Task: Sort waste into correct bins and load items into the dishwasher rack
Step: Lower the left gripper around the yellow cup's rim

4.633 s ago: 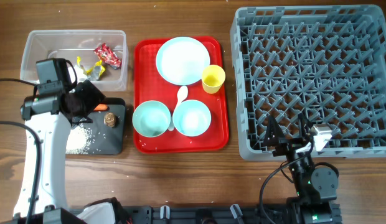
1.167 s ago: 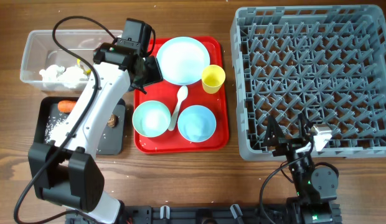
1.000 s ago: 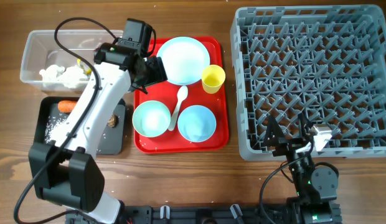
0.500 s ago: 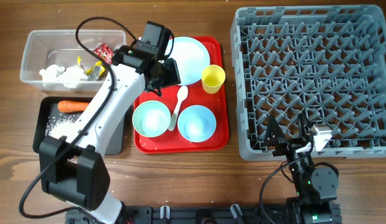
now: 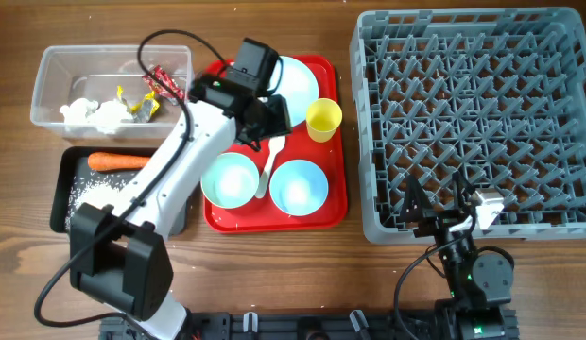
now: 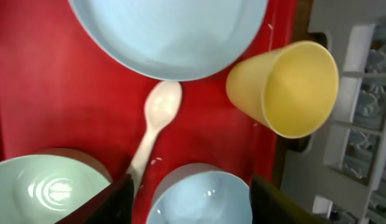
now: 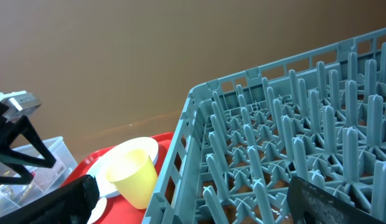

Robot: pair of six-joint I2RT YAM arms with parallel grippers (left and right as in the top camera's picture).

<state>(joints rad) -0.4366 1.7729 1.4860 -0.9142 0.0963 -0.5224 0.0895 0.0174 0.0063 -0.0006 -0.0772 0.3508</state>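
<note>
My left gripper [image 5: 274,121] is open and empty, hovering over the red tray above the white spoon [image 6: 157,118]. The left wrist view shows the light-blue plate [image 6: 171,31], yellow cup [image 6: 286,87], pale green bowl [image 6: 43,190] and light-blue bowl [image 6: 202,199]. The carrot [image 5: 118,161] and rice [image 5: 94,194] lie in the black tray [image 5: 61,203]. Tissues [image 5: 90,113] and wrappers [image 5: 156,80] lie in the clear tub [image 5: 47,66]. The brown lump is hidden under my arm. My right gripper [image 5: 435,200] is open at the front edge of the grey rack [image 5: 473,113], which holds nothing.
The flat red tray [image 5: 336,203] holds all the dishes between the bins and the rack. The left arm's cable arcs over the tub and tray. The right wrist view shows the rack's pegs [image 7: 292,143] and the yellow cup [image 7: 134,174] beyond its wall.
My left arm has swung right from the bins to over the red tray, from the plate's left edge to above the spoon. The right arm has not moved.
</note>
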